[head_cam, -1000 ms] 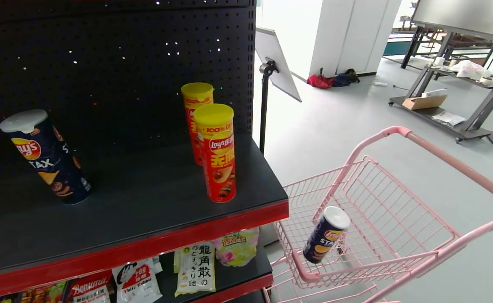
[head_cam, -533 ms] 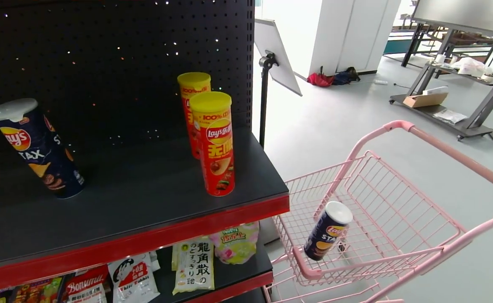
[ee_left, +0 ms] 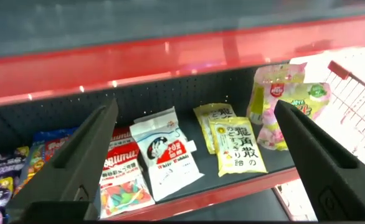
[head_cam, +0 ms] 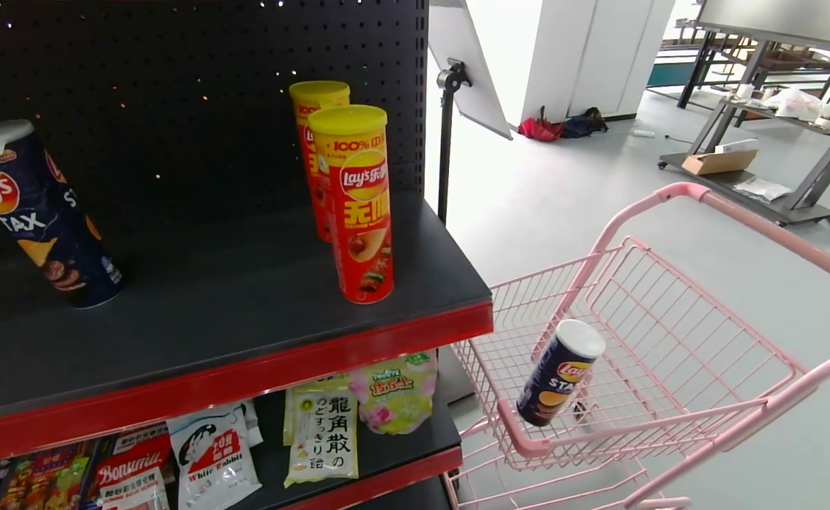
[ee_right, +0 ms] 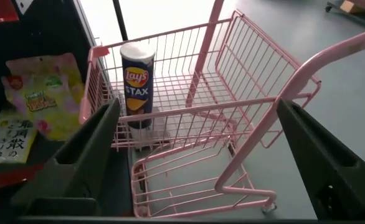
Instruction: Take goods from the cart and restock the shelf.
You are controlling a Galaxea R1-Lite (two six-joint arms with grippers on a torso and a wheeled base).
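The navy chip canister [ee_right: 137, 84] standing in the pink cart [head_cam: 762, 227] looks light, stiff, slick; take it mid-body; left gripper [ee_left: 195, 106] and right gripper [ee_right: 198, 102] gape empty.

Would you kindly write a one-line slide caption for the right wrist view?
Open right gripper facing the pink cart, which holds one dark blue chip can.

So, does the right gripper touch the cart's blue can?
Apart. Right wrist view: the cart's wire wall stands between the open right gripper and the blue can.
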